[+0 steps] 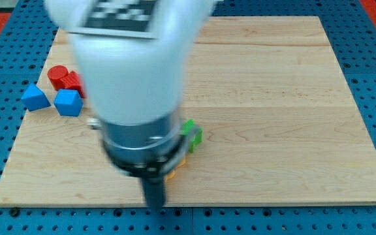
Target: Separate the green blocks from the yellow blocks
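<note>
A green block (192,132) peeks out at the right side of my arm near the board's lower middle; its shape is mostly hidden. A sliver of yellow/orange block (177,166) shows just below it, touching or nearly touching it, also largely hidden by the arm. My rod points down at the view's bottom, and my tip (154,205) sits at the board's bottom edge, left of and below these blocks. Any other green or yellow blocks are hidden behind the arm.
At the view's left stand a red cylinder (57,75), a second red block (72,83), a blue triangular block (35,97) and a blue block (68,102). The wooden board (286,98) lies on a blue pegboard surface.
</note>
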{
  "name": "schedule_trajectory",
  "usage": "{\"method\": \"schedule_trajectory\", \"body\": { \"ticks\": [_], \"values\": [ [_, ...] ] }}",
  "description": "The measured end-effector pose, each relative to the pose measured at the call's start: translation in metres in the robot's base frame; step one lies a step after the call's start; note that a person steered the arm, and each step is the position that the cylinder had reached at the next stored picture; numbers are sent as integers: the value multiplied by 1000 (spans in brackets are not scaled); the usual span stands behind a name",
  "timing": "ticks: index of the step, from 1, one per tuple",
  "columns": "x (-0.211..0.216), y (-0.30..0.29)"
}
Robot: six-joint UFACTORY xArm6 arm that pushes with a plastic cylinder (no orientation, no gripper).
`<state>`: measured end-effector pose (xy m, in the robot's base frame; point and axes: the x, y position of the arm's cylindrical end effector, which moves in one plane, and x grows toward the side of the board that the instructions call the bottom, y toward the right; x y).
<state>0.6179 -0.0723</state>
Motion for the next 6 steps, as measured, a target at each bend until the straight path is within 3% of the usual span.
{"method": "schedule_trajectory", "body": {
  "ticks": [2, 3, 6],
  "values": [
    [-51, -25],
    [-83, 5],
    [-113, 118]
  ]
}}
